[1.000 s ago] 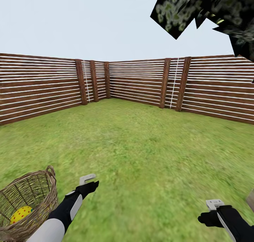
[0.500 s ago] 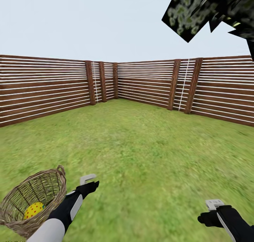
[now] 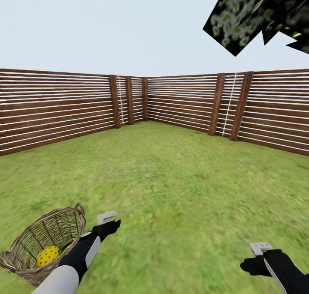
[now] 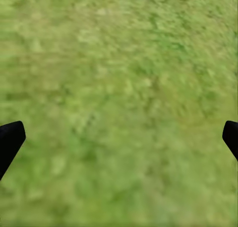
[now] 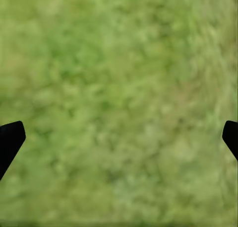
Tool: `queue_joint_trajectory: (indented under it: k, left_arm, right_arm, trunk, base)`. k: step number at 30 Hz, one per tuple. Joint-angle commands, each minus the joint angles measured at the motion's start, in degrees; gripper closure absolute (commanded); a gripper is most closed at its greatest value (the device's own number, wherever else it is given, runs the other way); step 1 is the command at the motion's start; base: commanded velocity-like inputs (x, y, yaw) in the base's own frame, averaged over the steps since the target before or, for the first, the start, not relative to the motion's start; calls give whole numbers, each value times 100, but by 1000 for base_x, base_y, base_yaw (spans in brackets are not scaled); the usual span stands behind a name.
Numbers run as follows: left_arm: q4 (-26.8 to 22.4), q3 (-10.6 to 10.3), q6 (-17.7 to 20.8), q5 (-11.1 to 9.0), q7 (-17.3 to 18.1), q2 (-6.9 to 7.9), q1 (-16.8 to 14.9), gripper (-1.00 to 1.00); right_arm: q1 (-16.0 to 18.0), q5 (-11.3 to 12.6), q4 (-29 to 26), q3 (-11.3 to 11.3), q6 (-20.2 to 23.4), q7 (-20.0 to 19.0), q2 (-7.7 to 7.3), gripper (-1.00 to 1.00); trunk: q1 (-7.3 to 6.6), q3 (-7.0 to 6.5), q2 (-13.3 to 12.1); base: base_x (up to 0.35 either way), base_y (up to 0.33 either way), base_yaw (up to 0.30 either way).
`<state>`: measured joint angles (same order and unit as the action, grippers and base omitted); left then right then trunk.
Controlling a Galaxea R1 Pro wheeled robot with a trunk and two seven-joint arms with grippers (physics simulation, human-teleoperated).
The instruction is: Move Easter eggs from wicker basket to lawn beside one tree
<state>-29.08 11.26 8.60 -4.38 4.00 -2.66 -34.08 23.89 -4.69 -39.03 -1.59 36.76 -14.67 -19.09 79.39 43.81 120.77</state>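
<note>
Woven wicker basket (image 3: 43, 242) sitting at 8 o'clock, holding one visible egg (image 3: 47, 255) | left gripper (image 3: 109, 223) hovering beside it, right gripper (image 3: 257, 255) idling at 4 o'clock, both spread, empty | step: approaching; next: reaching in.

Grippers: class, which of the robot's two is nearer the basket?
The left gripper. It is just beside the basket at the head view's lower left, while the right gripper is far across the lawn.
</note>
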Motion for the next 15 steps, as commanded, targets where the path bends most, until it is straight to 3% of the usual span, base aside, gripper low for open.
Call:
queue_joint_trajectory:
  k: [1, 15]
  left_arm:
    - [-10, 43, 45, -45, 38, -7, -2, -100]
    - [-47, 43, 45, -54, 65, 10, -2, -100]
  right_arm:
    - [1, -49, -9, -17, 24, -44, 2, -100]
    - [1, -58, 3, -17, 24, -33, 87, -100]
  trunk:
    - [-23, -12, -39]
    - [-331, -264, -600]
  base:
    - [0, 0, 74]
    - [0, 0, 90]
